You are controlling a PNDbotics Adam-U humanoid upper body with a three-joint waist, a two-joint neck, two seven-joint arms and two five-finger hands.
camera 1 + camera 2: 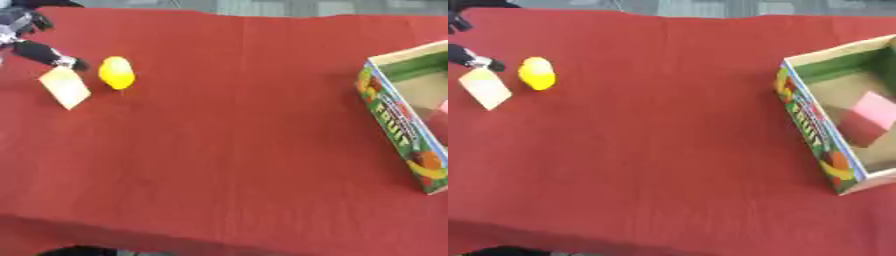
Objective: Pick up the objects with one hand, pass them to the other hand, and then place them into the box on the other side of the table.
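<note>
Lemon (pixel 116 73) and pale card (pixel 65 87) lie on worktop (pixel 236 150), ungrasped; my left hand (pixel 35 42) beside card, fingers apart, reaching. Box (pixel 833 120) far right already holds pink block (pixel 870 116). Right hand unseen.

Only readable text I can find is "FRUIT", in yellow-green capitals running lengthwise down the outer long side of the cardboard box (pixel 395 127) at the right edge of the frame, set among printed fruit pictures on a green band. In the right eye view the same lettering is more skewed and I only partly make it out. The pale yellow card (pixel 65 87) at upper left shows no print I can read.
</note>
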